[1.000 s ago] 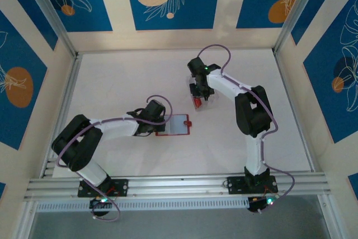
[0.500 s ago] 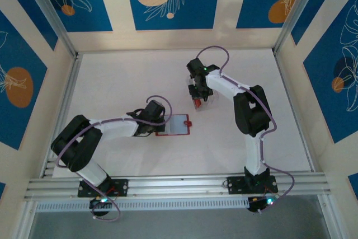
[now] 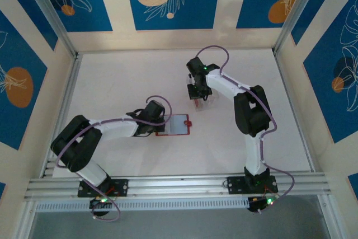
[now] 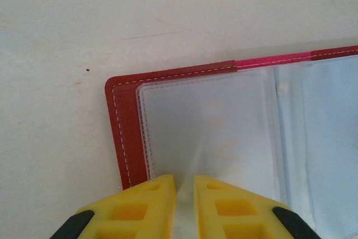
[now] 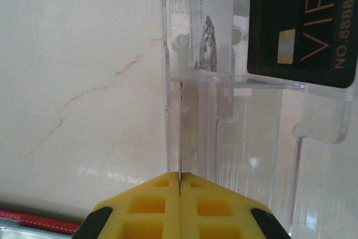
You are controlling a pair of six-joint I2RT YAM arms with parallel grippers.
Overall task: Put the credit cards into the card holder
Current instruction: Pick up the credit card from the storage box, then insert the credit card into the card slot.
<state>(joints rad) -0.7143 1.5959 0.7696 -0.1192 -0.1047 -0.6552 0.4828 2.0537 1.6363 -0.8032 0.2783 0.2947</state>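
FETCHING THE NEXT CARD: My right claw [image 5: 179, 190] is clamped flat on a thin card [image 5: 180, 132]. The card shows edge-on with a trace of red along it, at the left wall of the clear tray [image 5: 224, 138]. Whether its far end is free of the slot, I cannot tell. Just beyond, a pale printed card [image 5: 210, 32] stands upright in the tray, and a black VIP card [image 5: 302, 23] leans in the compartment to its right.

My left claw [image 4: 183, 191] is all but closed, with only a slit between its yellow fingers [image 4: 146, 205]. A clear pocket leaf [image 4: 207, 127] of the card holder [image 4: 120, 138] lies beneath that slit, not yet pinched. The red holder lies open on the white table [image 3: 112, 82], nearer than the tray and to its left, only just apart from it.

I judge the step in hand to be drawing one card from the tray. The next move likely calls for lifting it clear and carrying it near and left to the holder. It then has to be turned so its edge meets the pocket mouth squarely. The card is thin and the pocket limp, so alignment will matter more than force.
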